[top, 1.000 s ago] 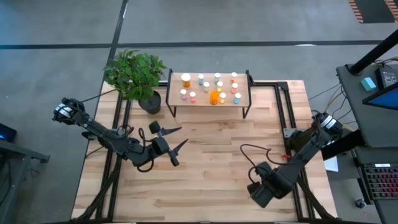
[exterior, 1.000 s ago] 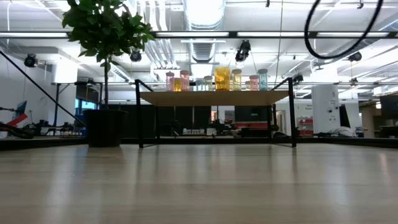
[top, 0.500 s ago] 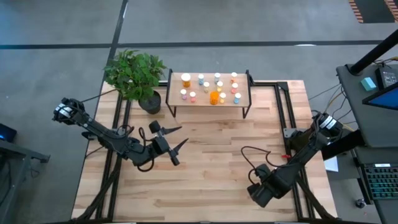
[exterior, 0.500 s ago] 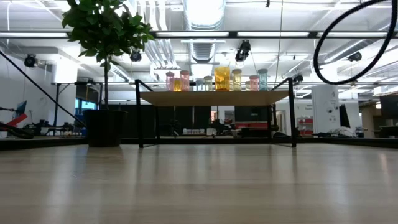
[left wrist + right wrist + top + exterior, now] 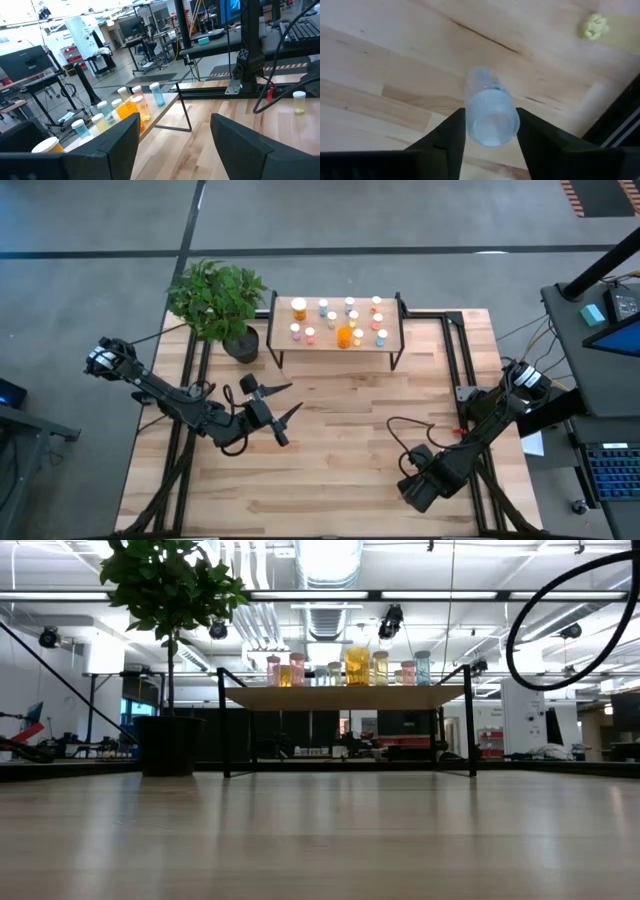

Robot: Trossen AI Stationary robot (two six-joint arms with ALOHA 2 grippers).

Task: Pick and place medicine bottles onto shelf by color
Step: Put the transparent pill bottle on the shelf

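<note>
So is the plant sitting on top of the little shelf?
No, the plant stands on the big table beside the shelf, which carries only the medicine bottles.

Bottles (image 5: 338, 322) on shelf (image 5: 395, 315), plant (image 5: 215, 298) beside; L gripper (image 5: 279, 402) open mid-table, R gripper (image 5: 418, 486) near front edge.

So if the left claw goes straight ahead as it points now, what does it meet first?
Probably the shelf with its medicine bottles; bare table lies before it, though depth is unclear.
</note>
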